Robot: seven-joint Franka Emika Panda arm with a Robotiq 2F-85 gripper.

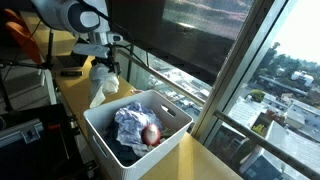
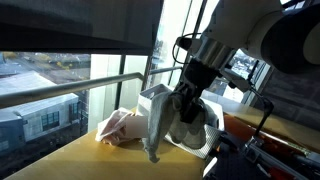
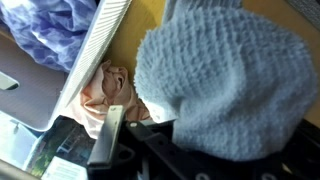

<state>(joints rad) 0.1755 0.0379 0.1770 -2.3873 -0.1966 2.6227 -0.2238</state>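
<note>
**Item: towel** (image 2: 155, 125). Grey-blue and nubbly. It hangs in a loose fold above the tabletop (image 2: 60, 160), just left of the basket in an exterior view. In the wrist view it fills the right half of the frame.

**Holder: end effector** (image 2: 188, 100). Clenched on the towel's upper part, with most of the cloth dangling free below.

**Adjacent: peach cloth** (image 2: 120, 128). Crumpled on the tabletop, just left of the towel. Whether the two touch cannot be told.

**Adjacent: basket** (image 1: 165, 143). White and square, on the tabletop. It holds a blue-grey cloth (image 1: 130, 125) and a small red piece (image 1: 152, 135).

**Beyond: window rail** (image 2: 60, 90). Runs along the far edge of the tabletop.

**Hazards, as judged:**
- The grip seems to pinch only a fold, so the towel's weight or a quick swing could pull it loose.
- The trailing end could brush the peach cloth and drag it towards the tabletop edge.
- On a low sideways pass, the hanging end could catch on the basket's rim, shifting the basket or stripping the towel from the grip.
</note>
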